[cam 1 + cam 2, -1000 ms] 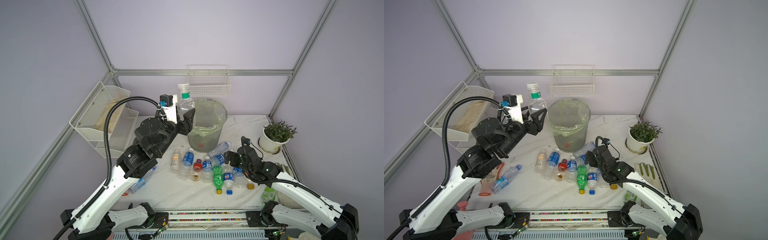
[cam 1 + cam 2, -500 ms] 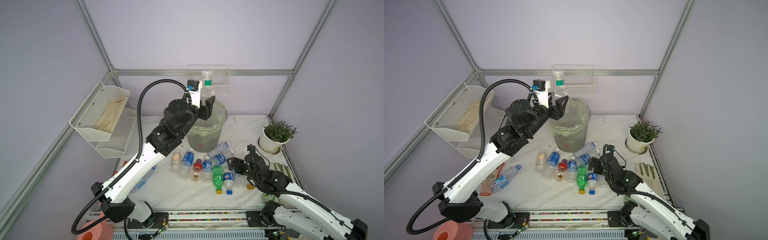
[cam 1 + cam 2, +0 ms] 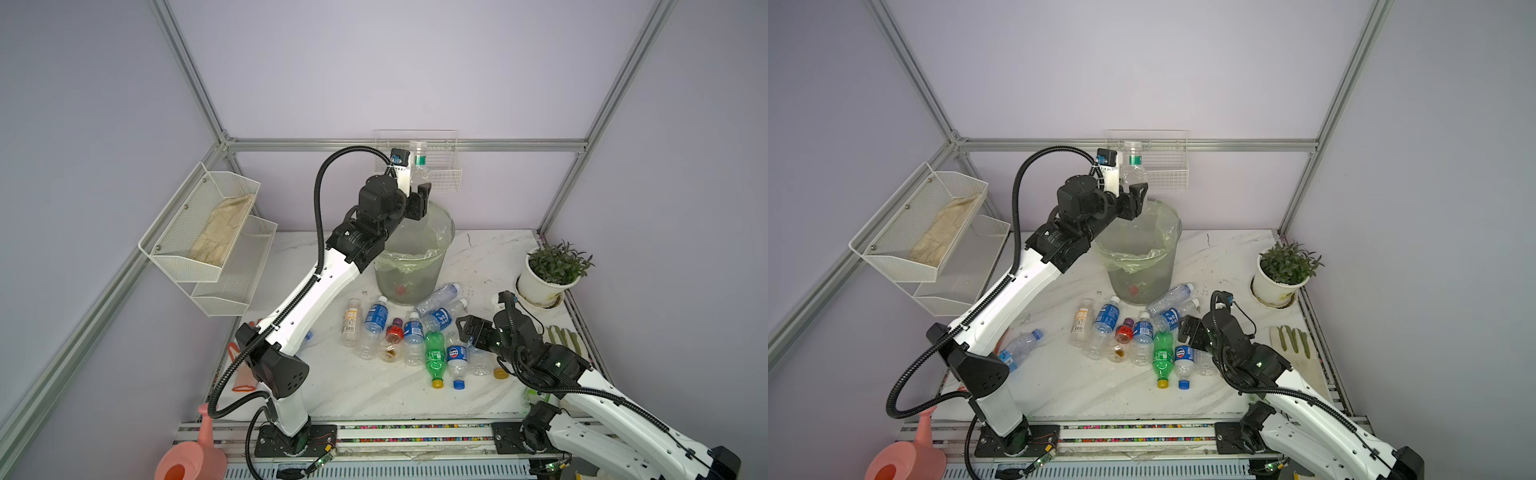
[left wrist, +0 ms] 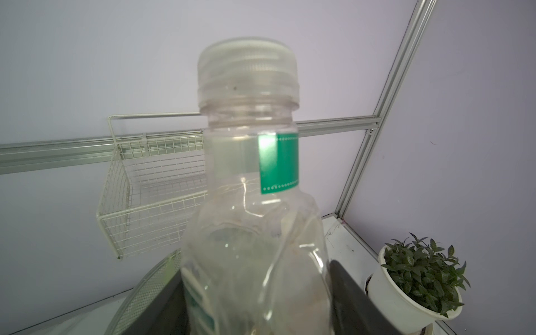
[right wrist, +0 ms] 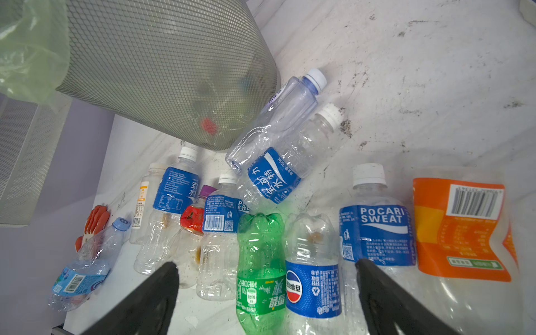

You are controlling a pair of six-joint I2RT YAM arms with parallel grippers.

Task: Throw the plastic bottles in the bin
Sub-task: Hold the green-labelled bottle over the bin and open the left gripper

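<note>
Left claw [image 3: 415, 190], gripping bottle [image 3: 419, 167], now over bin [image 3: 409, 266].

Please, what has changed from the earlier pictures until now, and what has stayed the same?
The left tool, shut on a clear bottle with a green label, swung from beside the bin to above it. The right tool, open, drew back slightly toward the front. Nothing was let go. The bin and the bottles on the table stayed in place.
</note>
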